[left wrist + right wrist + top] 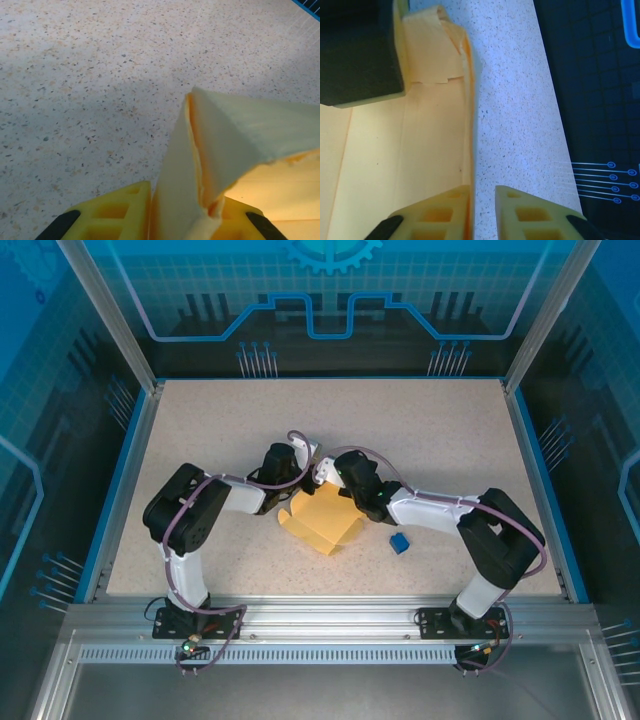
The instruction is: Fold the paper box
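Near the middle of the table (200,430), a little toward its near edge, lies the box (322,522). It is pale yellow card, partly formed and open upward, turned so that one corner points at the near edge. Both arms reach in from the near corners of the table and meet over the box's far side.

The left gripper (185,196) is part open around a raised flap there. In the left wrist view the doubled card stands upright between the yellow fingers (117,210). It rises to a peak above them.

The right gripper (482,190) is slightly parted. In the right wrist view a side wall of the box runs along the inner face of one finger (437,215). A strip of bare table shows between that wall and the other finger, so the wall is not clamped. Farther along in that view the box floor stretches to a folded end flap. A dark block (360,50) with a pale edge sits against the flap at the top left.

Right of the box, near it but apart, a small blue cube (400,542) rests on the table just in front of the right forearm. A blue rim (120,485) edges the table.
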`<control>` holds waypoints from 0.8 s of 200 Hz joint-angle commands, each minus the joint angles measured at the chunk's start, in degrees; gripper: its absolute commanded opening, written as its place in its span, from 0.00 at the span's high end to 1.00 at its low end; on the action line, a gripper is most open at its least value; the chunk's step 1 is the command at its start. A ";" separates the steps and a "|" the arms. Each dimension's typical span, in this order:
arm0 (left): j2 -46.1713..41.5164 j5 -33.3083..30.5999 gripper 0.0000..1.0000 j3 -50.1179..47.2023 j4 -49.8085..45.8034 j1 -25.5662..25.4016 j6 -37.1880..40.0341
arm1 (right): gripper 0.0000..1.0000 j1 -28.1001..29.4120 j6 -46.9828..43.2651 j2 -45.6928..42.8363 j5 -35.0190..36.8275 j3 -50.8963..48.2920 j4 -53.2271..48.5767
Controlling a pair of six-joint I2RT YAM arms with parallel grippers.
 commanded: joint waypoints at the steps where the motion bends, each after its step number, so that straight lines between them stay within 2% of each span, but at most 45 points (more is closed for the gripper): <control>1: -2.13 -1.87 0.80 -0.12 -1.49 -0.26 0.83 | 0.74 0.47 2.48 -3.07 -0.85 1.31 0.12; 49: -5.26 -5.65 0.83 -1.53 -2.84 -0.30 -1.28 | 0.64 0.76 10.73 -9.30 -6.70 1.10 -5.73; 108: -9.96 -14.59 0.85 -2.83 -8.56 -0.29 -7.52 | 0.53 0.85 24.79 -18.24 -16.49 1.15 -15.83; 142: -12.22 -19.04 0.86 -2.76 -14.52 -0.30 -10.35 | 0.45 -1.27 35.89 -20.42 -18.19 7.34 -27.24; 160: -13.02 -20.41 0.85 -3.32 -15.79 -0.29 -11.43 | 0.44 -3.91 43.49 -19.05 -22.16 11.22 -33.45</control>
